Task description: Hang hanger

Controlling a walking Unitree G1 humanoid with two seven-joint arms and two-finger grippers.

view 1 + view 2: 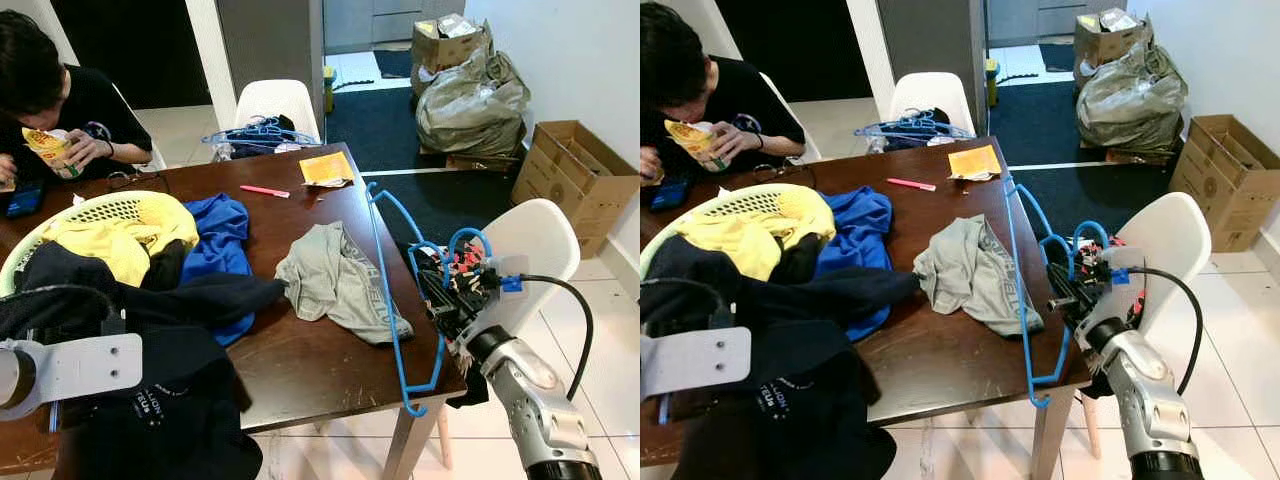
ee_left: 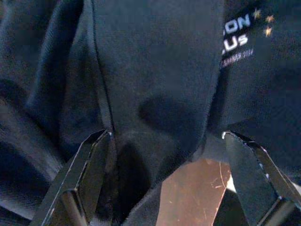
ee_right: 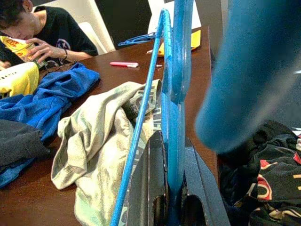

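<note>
Right gripper (image 1: pixel 1077 297) pinches thin blue plastic hanger (image 1: pixel 384 262) (triangular frame).

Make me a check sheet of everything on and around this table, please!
Surface: brown wooden table, crowded with clothes.
Job's things: blue hanger held upright at the table's right edge; more blue hangers piled at the far end.
Clutter: grey shirt, blue shirt, dark shirt, yellow laundry basket, pink pen, yellow packet.
Grippers: right gripper shut on the blue hanger; left gripper open around a fold of the dark shirt.
Cables: black cable looping from the right wrist.
Surroundings: person eating at the far left, white chair, cardboard box.
</note>
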